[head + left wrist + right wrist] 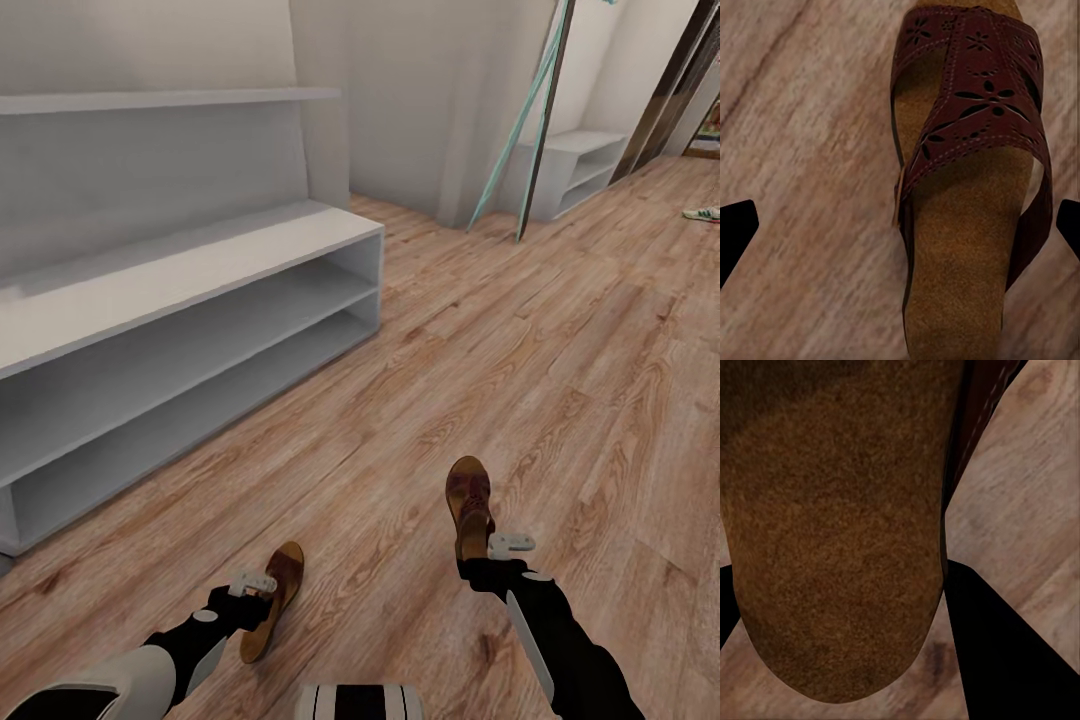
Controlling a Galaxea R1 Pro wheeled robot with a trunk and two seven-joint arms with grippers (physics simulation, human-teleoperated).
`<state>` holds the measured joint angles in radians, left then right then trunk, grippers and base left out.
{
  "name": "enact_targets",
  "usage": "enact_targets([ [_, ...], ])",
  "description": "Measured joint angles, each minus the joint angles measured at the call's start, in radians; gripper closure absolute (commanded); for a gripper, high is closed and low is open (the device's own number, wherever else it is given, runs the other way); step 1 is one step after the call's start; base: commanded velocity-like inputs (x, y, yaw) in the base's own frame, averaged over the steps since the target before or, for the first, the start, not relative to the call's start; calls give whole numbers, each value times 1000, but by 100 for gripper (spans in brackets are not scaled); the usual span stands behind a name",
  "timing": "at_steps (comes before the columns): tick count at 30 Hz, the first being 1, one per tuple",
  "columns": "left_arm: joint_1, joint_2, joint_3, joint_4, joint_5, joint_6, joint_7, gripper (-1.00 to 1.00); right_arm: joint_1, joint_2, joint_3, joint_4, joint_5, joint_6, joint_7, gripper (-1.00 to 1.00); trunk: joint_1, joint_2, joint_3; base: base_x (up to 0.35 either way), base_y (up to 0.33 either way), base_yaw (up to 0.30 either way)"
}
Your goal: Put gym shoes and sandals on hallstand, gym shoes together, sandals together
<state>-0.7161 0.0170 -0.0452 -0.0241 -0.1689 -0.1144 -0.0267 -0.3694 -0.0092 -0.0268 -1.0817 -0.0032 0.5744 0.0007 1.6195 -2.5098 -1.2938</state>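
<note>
Both grippers sit low over the corridor floor [560,340], the right one at a sandal's heel, the left one at a sandal's middle. Left gripper [900,225] is spread wide around the left sandal [971,187]; whether the right gripper [497,556] grips the right sandal [469,500] I cannot tell. Either sandal could slip sideways. Hallstand [200,290] stands far left, unobstructed; one gym shoe [703,213] lies far right.

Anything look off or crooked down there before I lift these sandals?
The left-hand sandal lies flat, strap up, tan insole showing, and the other sandal lies flat too, strap up. One gym shoe sits far off down the floor. The rack holds no shoes yet.
</note>
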Motion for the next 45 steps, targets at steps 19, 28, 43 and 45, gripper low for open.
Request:
enact_targets([
  [19,8,1,0,2,1,1,-1,-100,0,0,-1,0,0,0,0,100,2,-1,-28,0,0,-1],
  [28,29,1,0,0,-5,1,-2,-100,0,0,-1,0,0,0,0,100,4,-2,-49,0,0,0],
  [43,29,4,0,0,-6,1,-1,-100,0,3,1,1,0,0,-3,100,4,-2,-58,0,0,0],
  [45,29,4,0,0,-6,1,-1,-100,0,4,1,1,0,0,-3,100,4,-2,-59,0,0,0],
])
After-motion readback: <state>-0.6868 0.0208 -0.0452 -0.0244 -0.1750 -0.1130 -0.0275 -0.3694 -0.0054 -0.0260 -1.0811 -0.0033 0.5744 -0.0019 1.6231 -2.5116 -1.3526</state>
